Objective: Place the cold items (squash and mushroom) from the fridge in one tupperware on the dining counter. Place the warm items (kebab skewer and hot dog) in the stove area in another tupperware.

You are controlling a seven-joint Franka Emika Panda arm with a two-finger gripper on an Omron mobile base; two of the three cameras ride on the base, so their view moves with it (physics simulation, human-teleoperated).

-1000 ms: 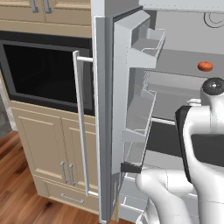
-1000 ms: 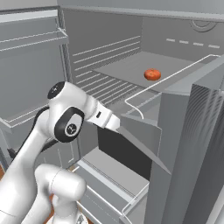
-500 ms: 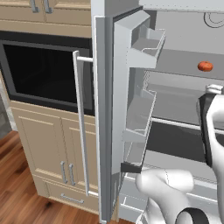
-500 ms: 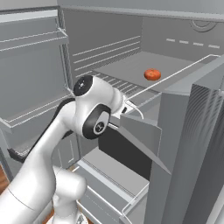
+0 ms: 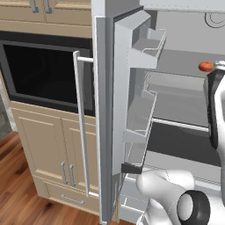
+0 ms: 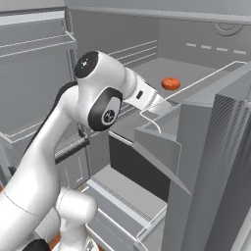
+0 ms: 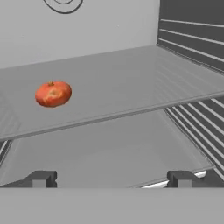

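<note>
One red-orange squash (image 7: 53, 93) on open fridge shelf (image 7: 131, 92)

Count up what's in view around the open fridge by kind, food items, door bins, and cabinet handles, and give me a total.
Food items: 1, the orange-red squash on a fridge shelf.
Door bins: 3, an upper door bin, a middle door bin and a lower door bin.
Cabinet handles below the oven: 3.
Total: 7.
</note>
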